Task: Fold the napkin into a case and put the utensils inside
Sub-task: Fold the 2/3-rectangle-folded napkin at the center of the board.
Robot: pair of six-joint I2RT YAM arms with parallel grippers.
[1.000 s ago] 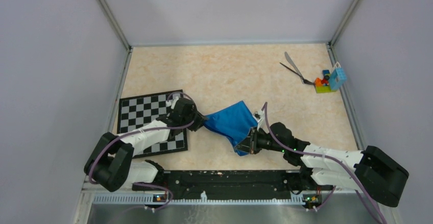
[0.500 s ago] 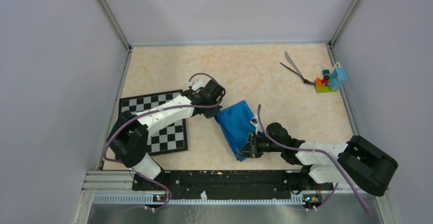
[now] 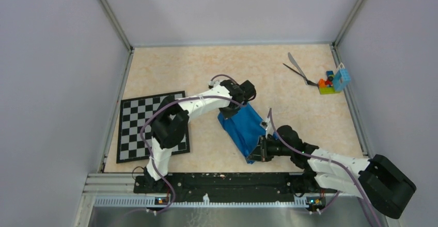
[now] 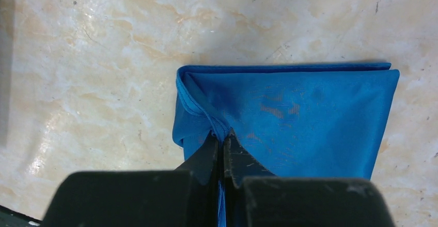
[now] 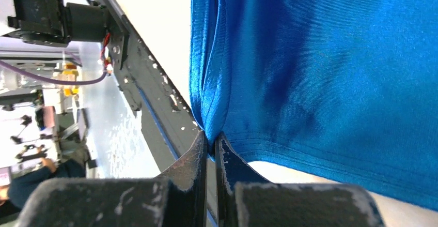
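The surface (image 3: 206, 72) was pale beige with a marbled pattern. A black-and-white chessboard (image 3: 135, 123) lay flat at its near left. A folded blue napkin (image 3: 245, 129) lay near the middle, slanted. Toward the far right, two utensils (image 3: 295, 67), one silver and one black, formed a narrow V just beside a cluster of toy blocks (image 3: 330, 82).

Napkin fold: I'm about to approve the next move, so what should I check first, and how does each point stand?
1. Left gripper shut on the napkin edge: ok.
2. Right gripper shut on the napkin's near edge: ok.
3. Folded layers lined up along the far edge, left wrist view: ok.
4. Cloth lying flat: not ok, it puckers at the left grip.
5. Pocket open for the utensils: cannot tell.
6. Utensils uncovered and apart from the napkin, beside the toy blocks: ok.
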